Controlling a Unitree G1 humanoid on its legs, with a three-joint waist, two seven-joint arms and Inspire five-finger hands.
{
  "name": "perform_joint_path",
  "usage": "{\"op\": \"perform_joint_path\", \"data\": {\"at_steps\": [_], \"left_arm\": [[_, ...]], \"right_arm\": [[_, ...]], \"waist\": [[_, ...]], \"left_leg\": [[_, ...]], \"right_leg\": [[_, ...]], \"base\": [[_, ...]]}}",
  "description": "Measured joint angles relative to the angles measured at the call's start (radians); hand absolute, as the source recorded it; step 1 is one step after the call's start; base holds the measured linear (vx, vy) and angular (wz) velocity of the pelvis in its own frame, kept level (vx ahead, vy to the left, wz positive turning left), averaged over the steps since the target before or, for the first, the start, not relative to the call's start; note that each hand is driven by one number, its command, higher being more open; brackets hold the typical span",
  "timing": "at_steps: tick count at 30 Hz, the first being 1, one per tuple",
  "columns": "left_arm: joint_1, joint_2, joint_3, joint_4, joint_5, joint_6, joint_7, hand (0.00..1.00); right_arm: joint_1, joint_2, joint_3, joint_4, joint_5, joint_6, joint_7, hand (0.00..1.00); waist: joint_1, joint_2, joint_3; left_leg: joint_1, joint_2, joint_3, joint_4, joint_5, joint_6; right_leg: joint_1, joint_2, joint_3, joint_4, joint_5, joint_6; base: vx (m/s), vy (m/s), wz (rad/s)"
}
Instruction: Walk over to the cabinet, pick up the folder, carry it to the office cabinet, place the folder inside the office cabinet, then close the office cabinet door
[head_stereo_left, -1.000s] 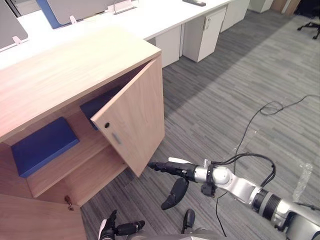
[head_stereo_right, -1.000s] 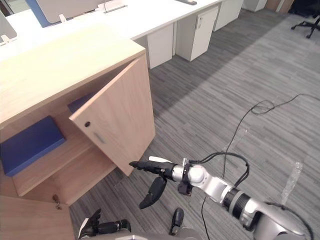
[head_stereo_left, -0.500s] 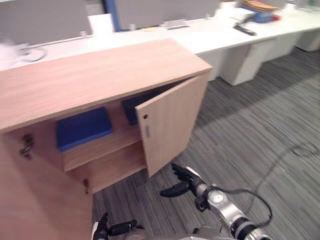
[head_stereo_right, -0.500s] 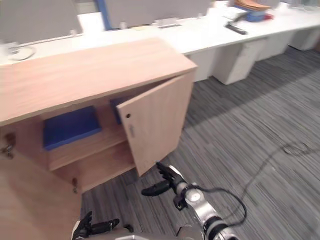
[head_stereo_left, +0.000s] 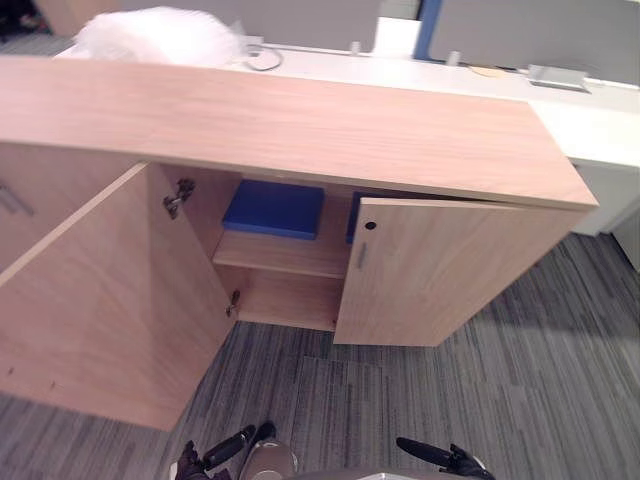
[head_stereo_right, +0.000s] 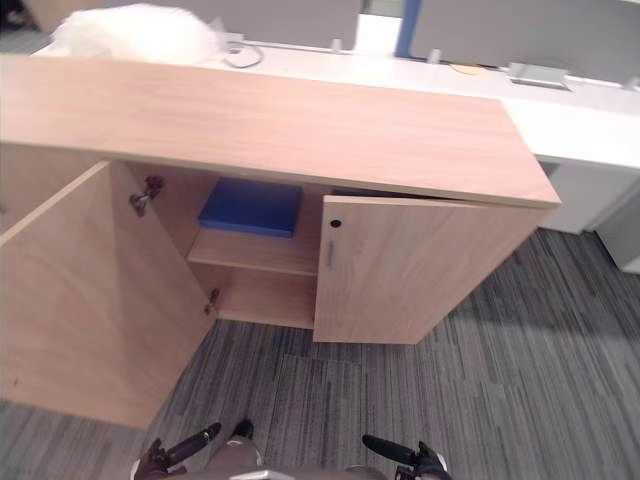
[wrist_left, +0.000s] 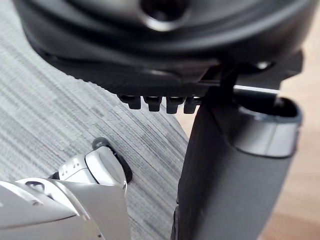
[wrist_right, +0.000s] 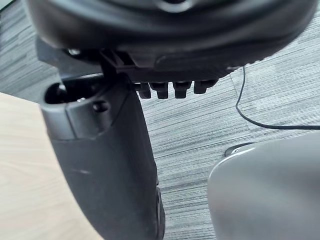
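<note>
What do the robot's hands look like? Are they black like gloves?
Yes, both are dark. The left hand and right hand are black with slim, stick-like fingers. Up close, the left hand's thumb is a thick, smooth, dark grey tube, beside a row of small black fingers.

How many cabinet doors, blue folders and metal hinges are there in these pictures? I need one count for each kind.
cabinet doors: 3, far left door closed, left door wide open, right door ajar
blue folders: 2, left folder in plain view, right folder partly behind the right door
metal hinges: 2, upper hinge, lower hinge
Total: 7
</note>
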Motion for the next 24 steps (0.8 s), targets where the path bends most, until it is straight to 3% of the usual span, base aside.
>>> {"op": "perform_joint_path", "data": {"at_steps": [1,2,3,5,7,8,9,10,12,13,15,17,24], "left_arm": [[-0.003,-0.004,0.014,-0.001,-0.003,-0.001,0.004,1.00],[-0.006,-0.007,0.036,0.000,-0.006,0.000,0.010,1.00],[0.005,-0.006,0.046,0.008,-0.007,0.003,0.017,1.00],[0.011,-0.010,0.037,0.026,-0.006,0.001,0.026,1.00],[-0.006,-0.001,0.026,0.091,-0.007,0.004,0.026,1.00],[-0.012,0.007,0.020,0.102,-0.007,0.006,0.023,1.00],[-0.007,0.033,-0.010,0.105,-0.007,0.011,0.026,1.00],[-0.006,0.042,-0.020,0.115,-0.007,0.015,0.029,1.00],[-0.005,0.045,-0.051,0.121,-0.011,0.013,0.032,1.00],[-0.005,0.044,-0.055,0.121,-0.012,0.013,0.032,1.00],[0.002,0.043,-0.082,0.125,-0.035,0.013,0.032,1.00],[0.003,0.045,-0.088,0.141,-0.068,0.011,0.031,1.00],[0.010,0.051,-0.143,0.126,-0.107,0.003,0.030,1.00]], "right_arm": [[0.000,0.016,-0.026,-0.001,0.002,-0.001,-0.003,1.00],[-0.001,0.027,-0.055,-0.002,0.003,-0.003,-0.006,1.00],[0.001,0.030,-0.107,-0.010,0.019,-0.006,-0.006,1.00],[0.008,0.027,-0.222,-0.007,0.083,-0.006,-0.013,1.00],[0.008,0.025,-0.367,0.013,0.171,-0.007,-0.028,1.00],[0.002,0.032,-0.385,0.025,0.193,-0.006,-0.033,1.00],[-0.005,0.046,-0.398,0.058,0.217,-0.004,-0.039,1.00],[-0.004,0.049,-0.406,0.070,0.240,-0.005,-0.037,1.00],[-0.006,0.049,-0.433,0.071,0.256,-0.010,-0.039,1.00],[-0.006,0.047,-0.434,0.071,0.261,-0.011,-0.040,1.00],[-0.017,0.044,-0.434,0.071,0.275,-0.020,-0.040,1.00],[-0.031,0.042,-0.434,0.072,0.275,-0.028,-0.041,1.00],[-0.028,0.032,-0.420,0.072,0.275,-0.027,-0.054,1.00]], "waist": [[0.000,-0.006,0.011],[0.010,-0.004,0.019],[0.003,0.006,0.024],[0.000,0.027,0.012],[-0.018,0.070,0.004],[-0.022,0.056,0.010],[-0.026,0.021,0.021],[-0.029,0.010,0.015],[-0.034,0.014,0.013],[-0.034,0.016,0.013],[-0.035,0.027,0.006],[-0.037,0.030,0.007],[-0.052,0.048,0.031]], "left_leg": [[0.001,0.023,0.091,0.013,-0.009,0.033],[-0.023,0.083,0.236,0.100,-0.059,0.065],[-0.048,0.159,0.395,0.257,-0.119,0.064],[-0.024,0.187,0.531,0.340,-0.155,0.078],[0.013,0.173,0.676,0.273,-0.213,0.086],[0.022,0.141,0.673,0.237,-0.201,0.092],[0.057,0.067,0.663,0.140,-0.152,0.103],[0.085,0.007,0.634,0.051,-0.104,0.114],[0.138,-0.048,0.587,-0.088,-0.032,0.126],[0.148,-0.055,0.578,-0.112,-0.017,0.127],[0.215,-0.100,0.533,-0.306,0.090,0.126],[0.253,-0.119,0.516,-0.413,0.150,0.123],[0.258,-0.156,0.448,-0.428,0.156,0.122]], "right_leg": [[0.014,-0.001,-0.017,-0.012,0.004,-0.009],[0.023,0.001,-0.041,-0.018,0.005,-0.021],[0.046,0.001,-0.078,-0.031,0.004,-0.024],[0.066,-0.022,-0.139,-0.055,0.005,-0.021],[0.068,-0.046,-0.229,-0.034,0.004,-0.008],[0.064,-0.059,-0.236,-0.024,0.002,-0.004],[0.069,-0.095,-0.237,-0.026,0.014,-0.007],[0.088,-0.113,-0.243,-0.050,0.048,0.000],[0.111,-0.127,-0.258,-0.059,0.097,0.001],[0.113,-0.127,-0.260,-0.059,0.106,0.002],[0.119,-0.132,-0.280,-0.067,0.145,0.012],[0.130,-0.128,-0.292,-0.084,0.149,0.014],[0.170,-0.148,-0.350,-0.089,0.136,0.027]], "base": [[-0.03,-0.108,0.63],[-0.04,-0.099,0.52],[-0.02,-0.073,0.70],[0.04,0.024,0.89],[0.11,0.144,1.25],[0.11,0.148,1.18],[0.08,0.132,1.02],[0.09,0.129,1.01],[0.06,0.102,0.87],[0.04,0.097,0.80],[0.02,0.079,0.60],[0.00,0.037,0.28],[-0.04,0.009,0.33]]}}
